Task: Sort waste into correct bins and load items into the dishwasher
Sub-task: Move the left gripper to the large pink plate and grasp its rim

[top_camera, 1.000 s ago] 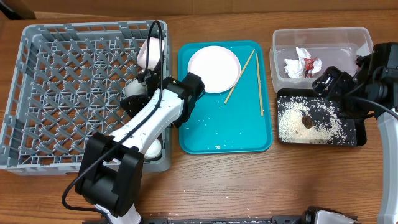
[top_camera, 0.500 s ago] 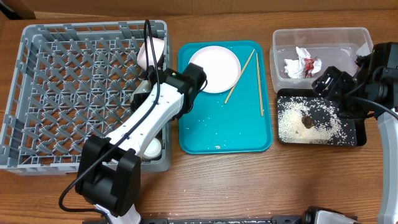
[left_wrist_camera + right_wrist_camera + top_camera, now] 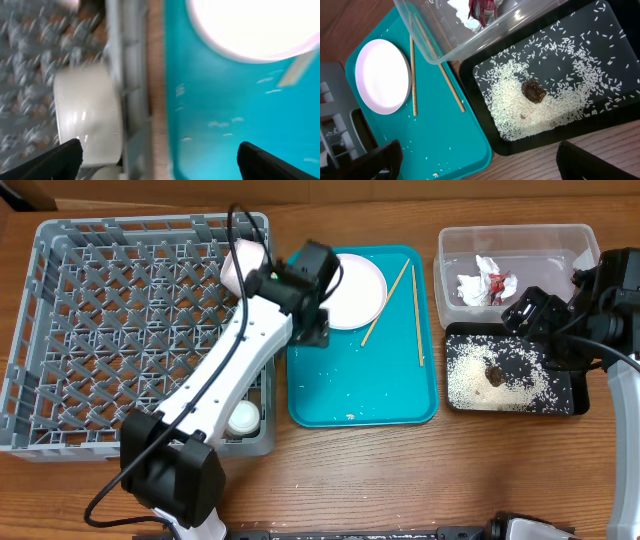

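Left wrist view shows the left gripper (image 3: 160,164) with its fingers spread wide and nothing between them. It hangs over the seam where the right wall of the dish rack (image 3: 127,75) meets the teal tray (image 3: 210,130). Just inside that wall sits a pale bowl (image 3: 87,120), blurred. The likely next item is the round plate (image 3: 345,290) lying flat at the tray's far end. It looks stiff, smooth and breakable, and light enough for one gripper. With no gap showing beneath it, the raised rim nearest the rack seems the place to pinch. A chopstick (image 3: 385,305) lies aslant just beside its right rim and could be knocked, and a second chopstick (image 3: 417,315) lies farther right. A pink cup lies tilted against the rack's right wall, near the way in. The right gripper (image 3: 485,162), fingers likewise apart and empty, hangs over the black tray (image 3: 625,95) of rice, well apart across the worktop (image 3: 400,480).
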Robot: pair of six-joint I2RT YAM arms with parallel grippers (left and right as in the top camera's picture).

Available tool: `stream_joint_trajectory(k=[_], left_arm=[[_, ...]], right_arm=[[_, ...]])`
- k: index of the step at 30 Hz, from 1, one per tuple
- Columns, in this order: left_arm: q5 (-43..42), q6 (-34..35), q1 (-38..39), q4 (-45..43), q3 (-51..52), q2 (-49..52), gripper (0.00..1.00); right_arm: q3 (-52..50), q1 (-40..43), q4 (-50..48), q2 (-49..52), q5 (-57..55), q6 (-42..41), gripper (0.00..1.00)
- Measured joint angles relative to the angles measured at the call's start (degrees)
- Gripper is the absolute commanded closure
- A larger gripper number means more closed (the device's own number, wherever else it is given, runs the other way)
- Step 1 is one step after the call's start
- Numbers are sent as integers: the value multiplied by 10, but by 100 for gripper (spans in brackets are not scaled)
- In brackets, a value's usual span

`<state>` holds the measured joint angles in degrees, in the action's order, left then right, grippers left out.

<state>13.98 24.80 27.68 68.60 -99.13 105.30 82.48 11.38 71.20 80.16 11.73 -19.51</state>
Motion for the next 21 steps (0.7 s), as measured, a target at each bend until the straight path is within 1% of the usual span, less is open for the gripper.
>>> stream_joint_trajectory(k=[4,7,8,9,10,13,15,16,20,21], left_arm=[[-51,-14,0,-14,-78,0,0],[-87,-15,0,-54,-106,0,0],[-100,-15,0,-69,-106,0,2],[-115,-14,0,-83,-105,0,10],[-126,-12,0,-95,-103,0,16],[-141,6,1,-128,-89,1,15],[-129,45,5,-130,-80,8,15],[-115,80,8,-130,-75,18,16],[-72,216,13,-130,-67,82,24],[-66,241,15,-132,-66,97,28]], right_arm=[[0,0,0,0,0,0,0],[0,0,0,0,0,0,0],[0,0,0,0,0,0,0],[0,0,0,0,0,0,0],[0,0,0,0,0,0,0],[0,0,0,0,0,0,0],[0,0,0,0,0,0,0],[0,0,0,0,0,0,0],[0,0,0,0,0,0,0],[0,0,0,0,0,0,0]])
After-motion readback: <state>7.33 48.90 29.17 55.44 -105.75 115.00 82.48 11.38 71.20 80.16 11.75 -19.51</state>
